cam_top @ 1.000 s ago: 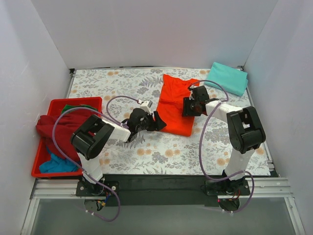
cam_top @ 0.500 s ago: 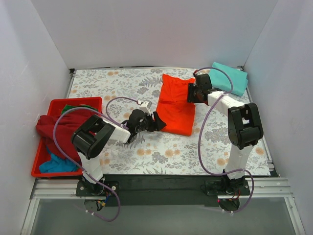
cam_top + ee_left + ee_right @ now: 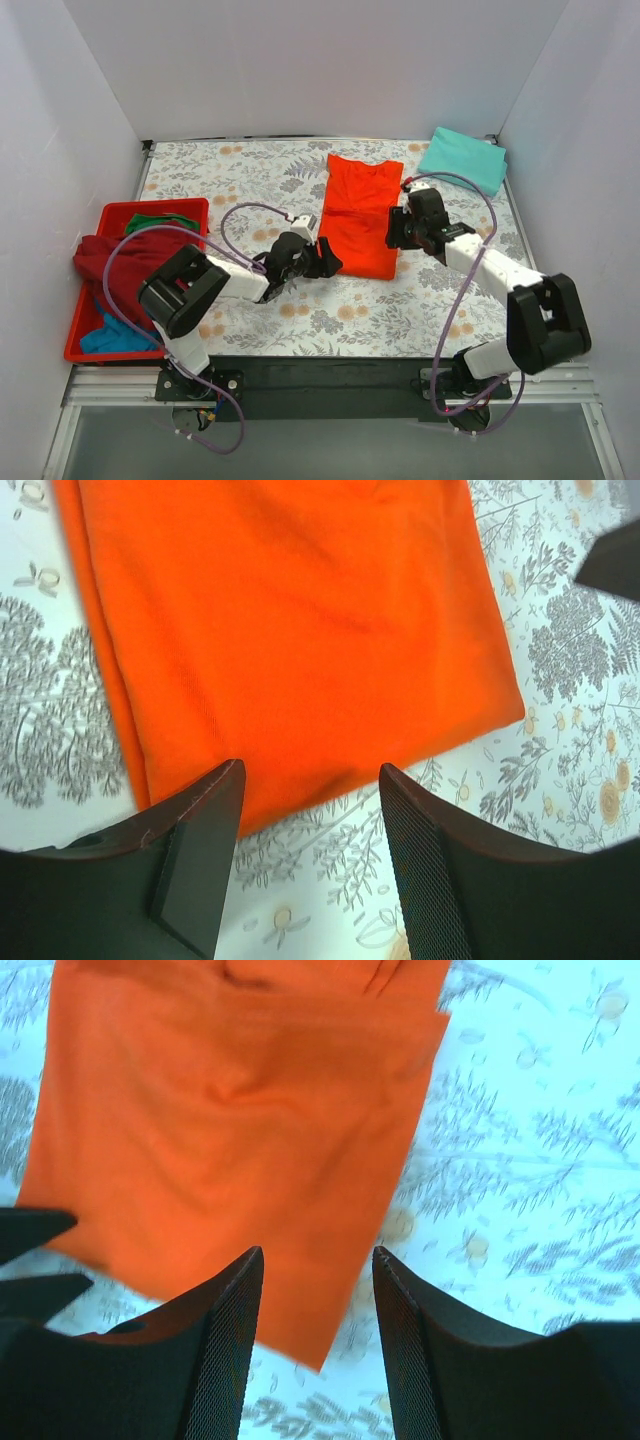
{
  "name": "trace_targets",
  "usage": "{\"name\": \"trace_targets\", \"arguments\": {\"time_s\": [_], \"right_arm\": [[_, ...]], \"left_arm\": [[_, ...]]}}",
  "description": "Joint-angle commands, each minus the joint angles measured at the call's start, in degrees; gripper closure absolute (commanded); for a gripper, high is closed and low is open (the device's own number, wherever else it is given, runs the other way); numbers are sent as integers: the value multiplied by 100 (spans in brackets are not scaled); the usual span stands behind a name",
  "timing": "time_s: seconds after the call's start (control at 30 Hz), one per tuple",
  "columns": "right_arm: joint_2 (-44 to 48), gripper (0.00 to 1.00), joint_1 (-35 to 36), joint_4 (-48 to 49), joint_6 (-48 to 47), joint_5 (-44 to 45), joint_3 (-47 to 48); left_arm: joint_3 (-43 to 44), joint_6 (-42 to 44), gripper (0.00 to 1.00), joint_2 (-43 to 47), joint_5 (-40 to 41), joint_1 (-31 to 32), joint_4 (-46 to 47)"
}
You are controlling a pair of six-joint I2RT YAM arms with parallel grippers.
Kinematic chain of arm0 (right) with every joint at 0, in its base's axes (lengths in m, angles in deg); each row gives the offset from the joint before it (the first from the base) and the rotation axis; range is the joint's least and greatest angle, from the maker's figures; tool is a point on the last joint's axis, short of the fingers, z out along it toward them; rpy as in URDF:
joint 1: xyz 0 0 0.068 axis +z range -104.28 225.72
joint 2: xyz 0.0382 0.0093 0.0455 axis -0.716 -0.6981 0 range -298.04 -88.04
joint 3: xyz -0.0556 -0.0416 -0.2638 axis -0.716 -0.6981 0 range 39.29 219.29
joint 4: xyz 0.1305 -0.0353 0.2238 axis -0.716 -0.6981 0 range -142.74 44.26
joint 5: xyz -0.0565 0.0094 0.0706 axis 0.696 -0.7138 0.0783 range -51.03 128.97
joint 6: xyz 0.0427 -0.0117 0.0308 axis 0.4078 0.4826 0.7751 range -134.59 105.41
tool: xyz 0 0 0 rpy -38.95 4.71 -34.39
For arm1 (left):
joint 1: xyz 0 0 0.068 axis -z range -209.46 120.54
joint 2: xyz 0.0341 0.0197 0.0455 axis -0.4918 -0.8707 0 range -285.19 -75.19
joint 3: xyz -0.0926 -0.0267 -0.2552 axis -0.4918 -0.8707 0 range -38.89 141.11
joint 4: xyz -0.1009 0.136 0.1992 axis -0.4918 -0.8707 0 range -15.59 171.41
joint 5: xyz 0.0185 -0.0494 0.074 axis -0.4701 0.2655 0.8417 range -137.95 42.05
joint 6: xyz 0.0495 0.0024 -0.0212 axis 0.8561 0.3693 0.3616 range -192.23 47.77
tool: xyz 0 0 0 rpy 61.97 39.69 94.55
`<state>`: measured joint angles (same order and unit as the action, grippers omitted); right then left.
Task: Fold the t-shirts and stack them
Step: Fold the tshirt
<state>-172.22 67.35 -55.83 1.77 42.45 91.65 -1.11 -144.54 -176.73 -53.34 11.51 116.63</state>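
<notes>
The left pincer (image 3: 310,780) hangs spread wide and empty over the near hem of the orange-red t-shirt (image 3: 360,212). The right pincer (image 3: 317,1260) stands just as open above that hem's right corner, gripping nothing. The shirt lies flat on the flowered tabletop (image 3: 230,170), right of centre, folded to a narrow strip, its long axis running near to far, collar far, hem towards the arms. It looks light, limp cloth that will sag and slide, so I'd pinch both hem corners. A folded mint-teal t-shirt (image 3: 465,160) sits at the far right corner, and more shirts are heaped in the red tray (image 3: 150,206) on the left
</notes>
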Motion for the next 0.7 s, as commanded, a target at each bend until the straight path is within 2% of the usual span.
{"name": "trace_targets", "arguments": {"time_s": [0.0, 0.13, 0.23, 0.67], "right_arm": [[621, 46, 201, 121, 323, 29, -585], [1017, 46, 351, 217, 561, 12, -1252], [1044, 52, 404, 314, 684, -23, -1421], [649, 56, 588, 596, 913, -190, -1720]], "left_arm": [[-157, -28, 45, 634, 547, 87, -700], [-183, -107, 45, 1109, 1074, 87, -1104], [-192, -81, 45, 1303, 1355, 87, -1430], [-43, 33, 45, 1110, 1672, 87, -1799]]}}
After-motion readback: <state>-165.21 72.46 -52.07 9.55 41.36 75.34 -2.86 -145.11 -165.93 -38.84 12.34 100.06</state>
